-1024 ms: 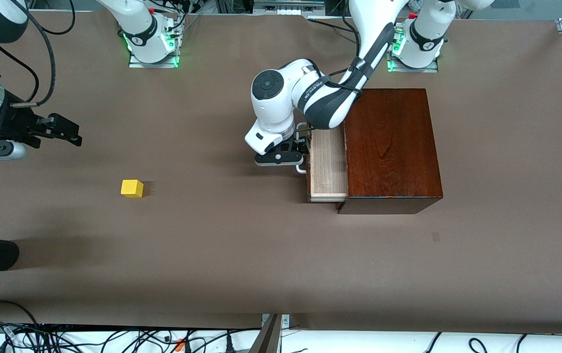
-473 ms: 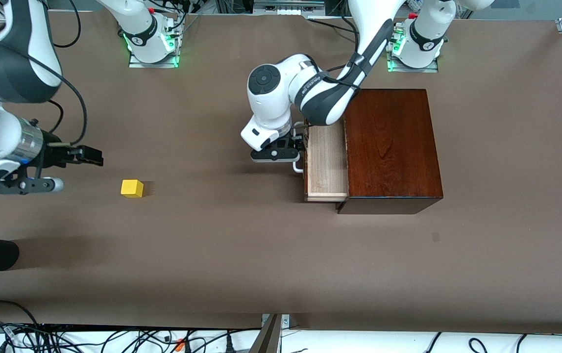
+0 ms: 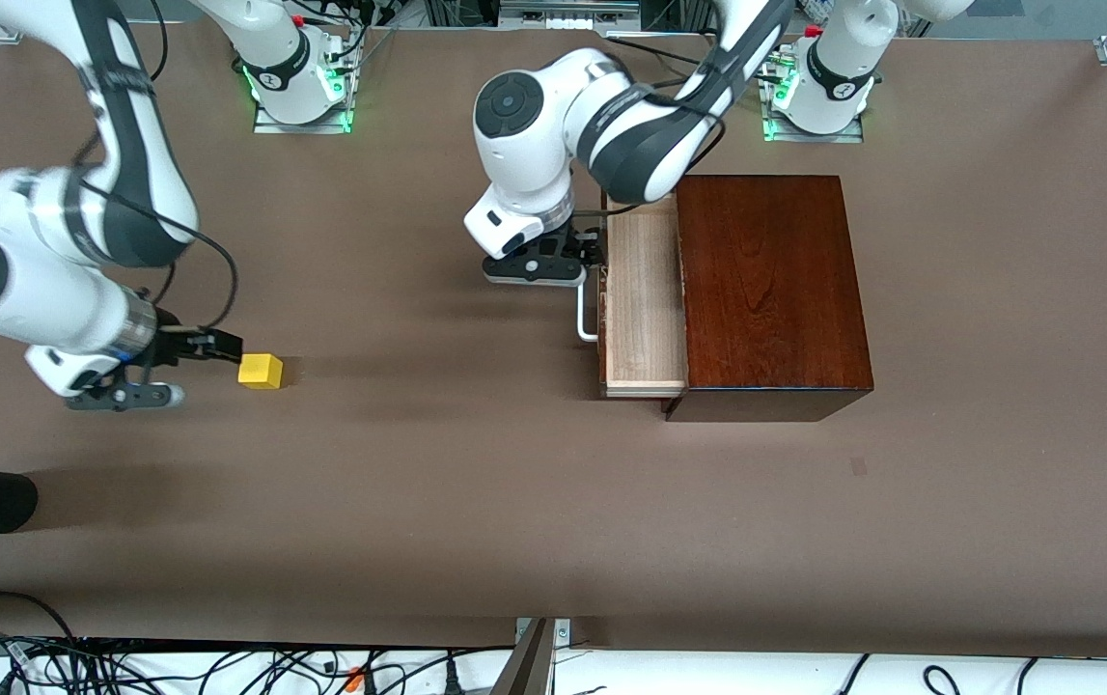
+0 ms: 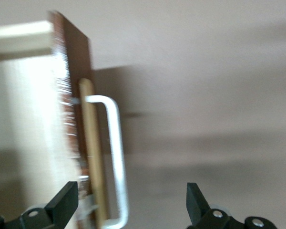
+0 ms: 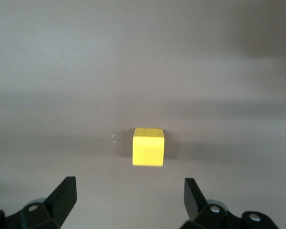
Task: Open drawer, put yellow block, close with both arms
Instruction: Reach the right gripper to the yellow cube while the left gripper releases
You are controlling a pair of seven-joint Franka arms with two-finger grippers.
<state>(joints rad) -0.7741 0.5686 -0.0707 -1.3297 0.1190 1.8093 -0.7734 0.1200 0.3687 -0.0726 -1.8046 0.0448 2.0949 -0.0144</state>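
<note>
Right wrist view: spread right gripper point(image 5: 128, 200) faces the block point(image 5: 148, 147), seemingly light and rigid, best pinched across flat sides, while spread left gripper point(image 4: 131, 207) hovers at the drawer point(image 3: 645, 304) handle point(image 4: 115, 162).

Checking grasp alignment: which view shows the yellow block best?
Right wrist view: the yellow block sits centred and unobstructed ahead of the open right tool. The front view shows it small, on the table beside that tool. The left wrist view does not show it.
</note>
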